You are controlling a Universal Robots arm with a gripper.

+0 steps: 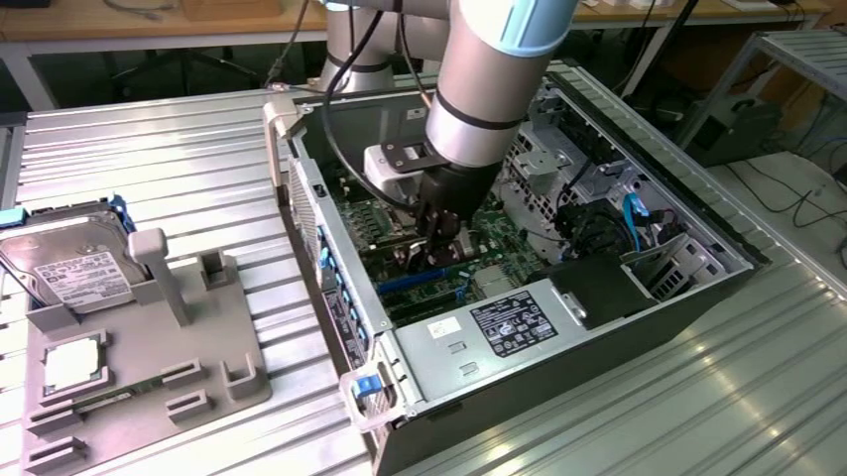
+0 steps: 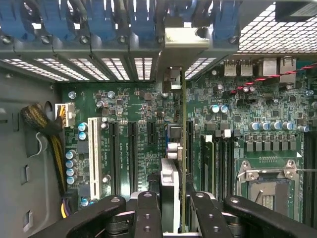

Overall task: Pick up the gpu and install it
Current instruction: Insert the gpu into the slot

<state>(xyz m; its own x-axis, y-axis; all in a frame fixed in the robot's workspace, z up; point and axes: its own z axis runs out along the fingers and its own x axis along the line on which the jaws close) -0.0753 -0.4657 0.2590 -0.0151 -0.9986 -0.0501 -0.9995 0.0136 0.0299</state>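
My gripper reaches down inside the open computer case, just over the green motherboard. It is shut on the gpu, which shows edge-on between the black fingers in the wrist view. The card's thin board stands upright along a black expansion slot. Its silver end bracket sits against the case's rear slot openings. In the exterior view the gpu is a dark shape below the fingers, mostly hidden by the wrist.
A grey fixture at the exterior view's left holds a silver hard drive and a square chip. Inside the case are the power supply, blue cables, an empty CPU socket and a white slot.
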